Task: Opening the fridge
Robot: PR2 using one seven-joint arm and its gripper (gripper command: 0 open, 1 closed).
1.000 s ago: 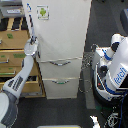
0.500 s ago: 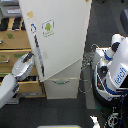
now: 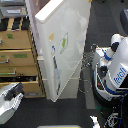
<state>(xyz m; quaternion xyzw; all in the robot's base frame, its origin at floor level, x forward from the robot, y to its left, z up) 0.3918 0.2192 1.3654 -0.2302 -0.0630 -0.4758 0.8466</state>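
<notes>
The fridge's large white upper door [image 3: 70, 30] stands partly open, angled toward the camera, and bears a green-and-white sticker [image 3: 63, 43]. A long silver handle [image 3: 56, 75] runs down its face. The fridge body [image 3: 75, 87] shows low behind the door; the lower drawers and the interior are hidden. My white forearm [image 3: 7, 106] enters at the lower left of the exterior view. Its dark gripper [image 3: 18, 90] sits left of the door's lower edge, apart from the handle. Its jaws are too small and dark to read.
A tan wooden drawer cabinet [image 3: 17, 55] stands at the exterior view's left, right behind my gripper. A white-and-blue rounded robot [image 3: 116, 67] with cables [image 3: 90, 62] stands at the right, near the fridge. Dark floor [image 3: 60, 112] lies in front.
The fridge door has swung from shut to partly open toward the camera. My arm has drawn back to the lower left.
</notes>
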